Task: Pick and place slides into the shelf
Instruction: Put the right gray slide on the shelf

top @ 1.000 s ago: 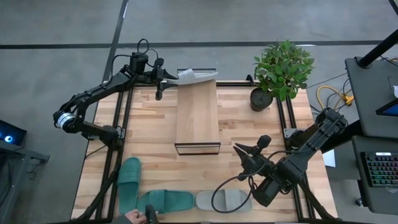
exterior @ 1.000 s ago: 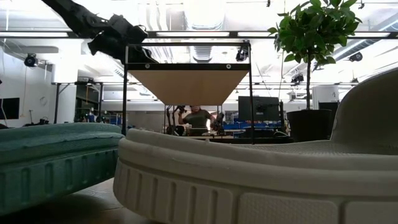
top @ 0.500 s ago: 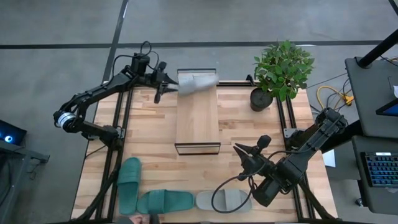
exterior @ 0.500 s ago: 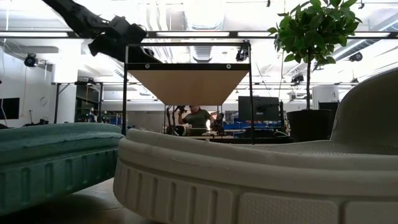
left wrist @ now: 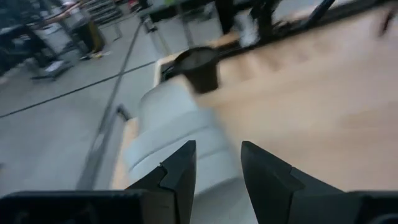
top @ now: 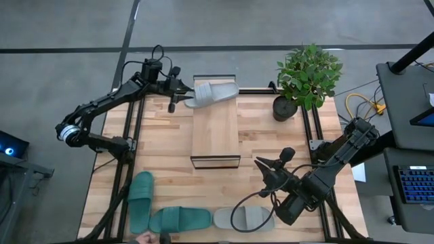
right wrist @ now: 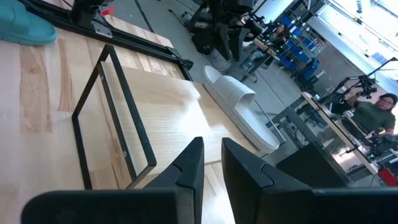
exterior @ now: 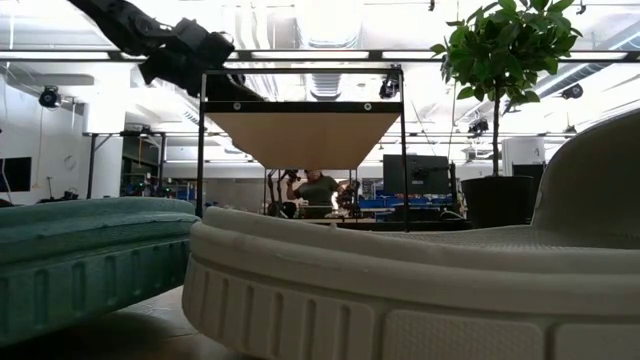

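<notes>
We see two dark, almost black arms built from long slim links and thick round joints. The left arm [top: 102, 108] has a bright silver ring on the joint that lies farthest from the shelf [top: 215, 129], and a thin black cable makes a loop over its wrist. The right arm [top: 325, 169] is bulkier, with a black cable curving beside its lower link. The fingers [right wrist: 186, 171] are matte black, flat, with stepped angular tips.

Grey concrete floor [top: 271, 24]; potted plant [top: 308, 71]; bright ceiling lights [exterior: 330, 25]; keyboard [top: 415, 183].
</notes>
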Robot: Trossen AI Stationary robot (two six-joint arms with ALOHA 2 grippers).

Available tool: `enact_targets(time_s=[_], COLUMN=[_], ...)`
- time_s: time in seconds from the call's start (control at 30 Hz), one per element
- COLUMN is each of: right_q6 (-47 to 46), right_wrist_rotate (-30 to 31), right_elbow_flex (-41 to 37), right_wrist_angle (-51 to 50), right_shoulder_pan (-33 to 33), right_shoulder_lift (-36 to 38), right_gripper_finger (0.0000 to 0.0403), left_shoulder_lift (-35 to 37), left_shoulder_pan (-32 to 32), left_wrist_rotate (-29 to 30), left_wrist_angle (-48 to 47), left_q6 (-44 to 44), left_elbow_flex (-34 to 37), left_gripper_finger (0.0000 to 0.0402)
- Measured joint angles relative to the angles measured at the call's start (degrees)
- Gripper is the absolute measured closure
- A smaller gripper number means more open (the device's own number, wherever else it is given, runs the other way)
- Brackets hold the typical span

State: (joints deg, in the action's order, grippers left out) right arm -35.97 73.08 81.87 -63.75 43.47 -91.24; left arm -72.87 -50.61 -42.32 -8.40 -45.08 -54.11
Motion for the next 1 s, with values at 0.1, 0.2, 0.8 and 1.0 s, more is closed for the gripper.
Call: enact_targets(time_s=[0.1, 0.2, 0.8, 1.0], right_q6=[0.0, 0.0, 0.0, 0.0], right_wrist_rotate=[0.0, 0.0, 0.0, 0.0], right_elbow_flex=[0.0, -0.1, -0.6, -0.6], right_wrist_angle=[0.0, 0.0, -0.4, -0.5], right_shoulder_pan=[0.0, 0.0, 0.0, 0.0], right_shoulder_lift=[0.0, 0.0, 0.0, 0.0], right_gripper_finger=[0.0355, 0.0355, 0.0355, 0.0355], left_shoulder_lift=[0.0, 0.0, -1.7, -1.9], left_shoulder_pan=[0.1, 0.5, 1.9, 1.9], left_wrist_rotate=[4.5, 5.9, 11.5, 12.9], left_wrist_angle=[-1.9, -1.6, 10.4, 8.8], left_q6=[-8.4, -16.0, -26.4, -31.8], left_elbow_flex=[1.3, 2.8, 5.1, 5.1], left_gripper_finger=[0.0289, 0.0289, 0.0289, 0.0289])
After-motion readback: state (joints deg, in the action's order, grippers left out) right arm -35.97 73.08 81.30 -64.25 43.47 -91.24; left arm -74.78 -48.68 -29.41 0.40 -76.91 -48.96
